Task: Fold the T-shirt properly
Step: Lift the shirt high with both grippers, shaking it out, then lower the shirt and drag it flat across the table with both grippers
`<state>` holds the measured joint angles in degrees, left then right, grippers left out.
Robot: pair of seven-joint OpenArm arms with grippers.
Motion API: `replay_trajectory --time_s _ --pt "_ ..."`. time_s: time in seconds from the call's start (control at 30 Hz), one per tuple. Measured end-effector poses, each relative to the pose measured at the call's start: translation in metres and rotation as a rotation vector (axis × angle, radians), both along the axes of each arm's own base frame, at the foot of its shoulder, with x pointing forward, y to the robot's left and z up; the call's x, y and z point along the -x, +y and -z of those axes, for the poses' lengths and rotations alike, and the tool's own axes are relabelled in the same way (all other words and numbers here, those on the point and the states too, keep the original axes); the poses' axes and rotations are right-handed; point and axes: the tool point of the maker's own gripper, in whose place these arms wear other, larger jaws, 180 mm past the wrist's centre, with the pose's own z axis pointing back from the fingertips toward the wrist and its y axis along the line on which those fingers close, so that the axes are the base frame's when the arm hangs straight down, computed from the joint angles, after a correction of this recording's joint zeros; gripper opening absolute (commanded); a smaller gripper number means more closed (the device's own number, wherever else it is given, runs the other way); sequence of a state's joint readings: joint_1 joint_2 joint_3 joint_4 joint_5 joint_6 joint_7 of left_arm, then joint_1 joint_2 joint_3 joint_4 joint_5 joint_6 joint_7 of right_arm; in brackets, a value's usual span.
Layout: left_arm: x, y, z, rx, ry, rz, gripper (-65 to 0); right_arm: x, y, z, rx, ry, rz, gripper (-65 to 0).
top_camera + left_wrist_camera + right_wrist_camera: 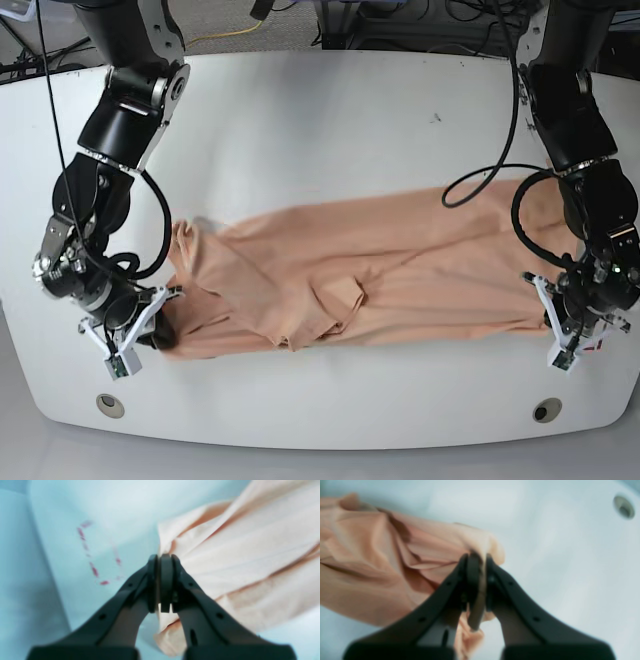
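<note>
The peach T-shirt [350, 275] is stretched sideways over the white table [330, 130], wrinkled near its middle. In the base view my left gripper [557, 312] is at the shirt's right end, shut on its edge. The left wrist view shows the black jaws [160, 580] pinched together on the T-shirt [245, 555], which fans out to the right. My right gripper [160, 325] is at the shirt's left end, in the air by the table's front. In the right wrist view its jaws [478, 580] are shut on a fold of the T-shirt [382, 567], which bunches to the left.
Two round holes [110, 405] [546, 410] sit near the table's front corners. A faint red dashed mark [92, 552] shows on the table in the left wrist view. Cables [480, 180] hang from the arm on the right.
</note>
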<state>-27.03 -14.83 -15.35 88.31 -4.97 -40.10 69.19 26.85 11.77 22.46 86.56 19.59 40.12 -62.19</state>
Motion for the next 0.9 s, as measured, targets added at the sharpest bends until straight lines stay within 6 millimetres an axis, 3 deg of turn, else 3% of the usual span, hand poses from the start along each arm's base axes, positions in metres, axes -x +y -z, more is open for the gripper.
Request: replay_trajectory --time_s 0.17,0.47,0.63,0.73,0.83,0.9 --pt "-0.009 0.019 -0.032 0.029 -0.062 -0.073 -65.0 -0.026 -0.007 -0.053 0.093 -0.101 -0.018 -65.0" --pt "-0.022 0.056 -0.118 0.043 -0.210 -0.182 -65.0 -0.056 -0.005 -0.168 0.226 -0.316 -0.071 -65.0" --pt "-0.011 0.062 -0.167 -0.024 -0.340 -0.209 -65.0 -0.059 -0.013 -0.225 0.278 -0.400 -0.054 -65.0" --pt "-0.009 0.063 -0.211 -0.045 -0.438 -0.213 -65.0 -0.058 -0.018 -0.259 0.288 -0.462 -0.033 -65.0" --pt "-0.005 0.070 -0.250 -0.054 -0.535 -0.224 -65.0 -0.054 -0.028 -0.277 0.305 -0.484 -0.012 -65.0" --pt "-0.001 0.074 -0.259 -0.063 -0.556 -0.234 -65.0 -0.050 -0.030 -0.285 0.317 -0.508 -0.006 -65.0"
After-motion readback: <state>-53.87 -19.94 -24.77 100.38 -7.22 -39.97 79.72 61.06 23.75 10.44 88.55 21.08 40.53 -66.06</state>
